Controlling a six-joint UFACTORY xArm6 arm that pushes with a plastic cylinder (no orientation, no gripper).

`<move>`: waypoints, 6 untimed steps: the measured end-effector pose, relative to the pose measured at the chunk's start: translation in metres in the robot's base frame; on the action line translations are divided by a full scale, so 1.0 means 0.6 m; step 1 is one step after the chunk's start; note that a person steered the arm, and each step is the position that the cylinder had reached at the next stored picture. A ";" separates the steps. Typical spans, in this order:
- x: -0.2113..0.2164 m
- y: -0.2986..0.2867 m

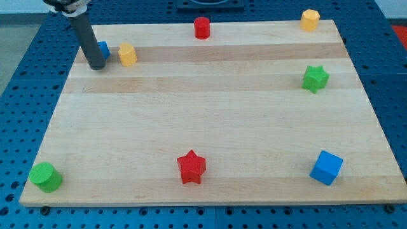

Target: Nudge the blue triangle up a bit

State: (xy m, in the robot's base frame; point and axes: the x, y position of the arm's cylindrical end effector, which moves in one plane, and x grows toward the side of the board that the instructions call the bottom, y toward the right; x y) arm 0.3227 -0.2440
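The blue triangle [103, 49] lies near the board's top left corner, mostly hidden behind my rod; only a small blue part shows to the rod's right. My tip [96, 66] rests on the board just below and left of that block, touching or nearly touching it. A yellow block [128, 55] stands close to the blue triangle's right.
A red cylinder [201, 28] is at the top middle, a yellow block [310, 20] at the top right, a green star [315, 78] at the right, a blue cube [326, 167] at the bottom right, a red star [191, 167] at the bottom middle, a green cylinder [46, 177] at the bottom left.
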 end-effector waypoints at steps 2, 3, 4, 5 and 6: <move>-0.052 0.002; -0.029 -0.007; -0.028 -0.035; -0.063 -0.037; -0.106 -0.037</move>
